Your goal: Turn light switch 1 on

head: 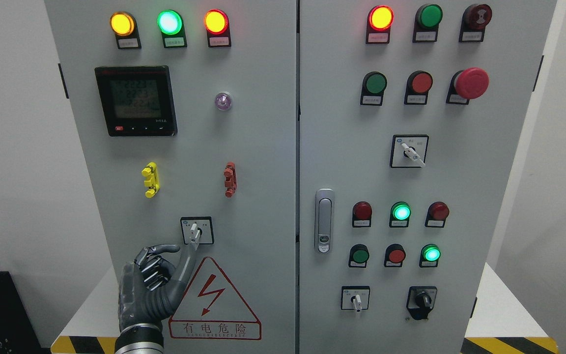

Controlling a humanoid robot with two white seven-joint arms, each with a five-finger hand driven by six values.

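Note:
The selector switch (pixel 196 230), a white lever on a black-framed square plate, sits on the left cabinet door (pixel 258 147) above a red warning triangle (pixel 214 302). Its lever points roughly straight up. My left hand (pixel 184 247) rises from the lower left just below the switch. The thumb reaches up and touches the lever's lower end. The index finger points right a little below it, with a gap between them. The other fingers are curled. The hand grasps nothing. The right arm is out of view.
The left door also carries three lit lamps (pixel 169 22), a meter display (pixel 135 101), a yellow clip (pixel 151 179) and a red clip (pixel 230 179). The right door has push buttons, lamps, a red mushroom stop (pixel 471 82), more selector switches (pixel 409 151) and a door handle (pixel 324 220).

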